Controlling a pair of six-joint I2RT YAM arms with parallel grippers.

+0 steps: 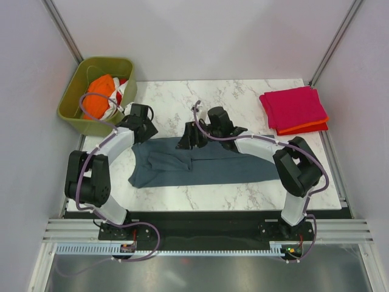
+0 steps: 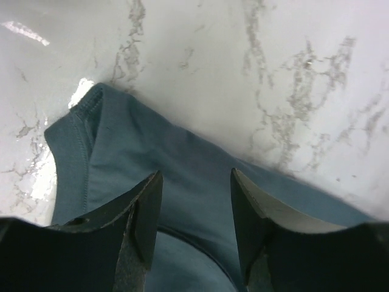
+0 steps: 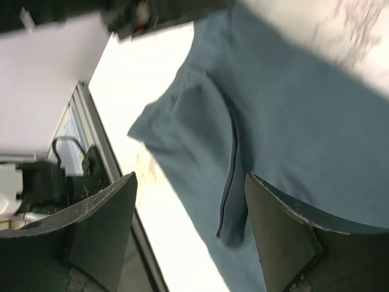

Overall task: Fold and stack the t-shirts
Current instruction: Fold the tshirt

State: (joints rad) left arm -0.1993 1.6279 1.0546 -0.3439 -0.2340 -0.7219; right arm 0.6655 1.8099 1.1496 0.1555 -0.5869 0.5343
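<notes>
A slate blue-grey t-shirt [image 1: 206, 165] lies folded into a long band across the middle of the marble table [image 1: 243, 91]. My left gripper [image 1: 143, 129] hovers over the shirt's far left corner. In the left wrist view it [image 2: 196, 179] is open, with only the cloth [image 2: 182, 158] below the jaws. My right gripper [image 1: 188, 139] hangs over the shirt's far edge near its middle. It [image 3: 189, 179] stands wide open above a folded flap [image 3: 213, 146], holding nothing. A folded magenta-pink t-shirt [image 1: 293, 106] rests on an orange-red one [image 1: 307, 128] at the far right.
An olive-green bin [image 1: 72, 100] stands at the far left corner, holding an orange shirt [image 1: 99, 102] and a white and red one [image 1: 120, 92]. Grey walls close in both sides. The arm bases sit on a black rail [image 1: 200, 226] at the near edge.
</notes>
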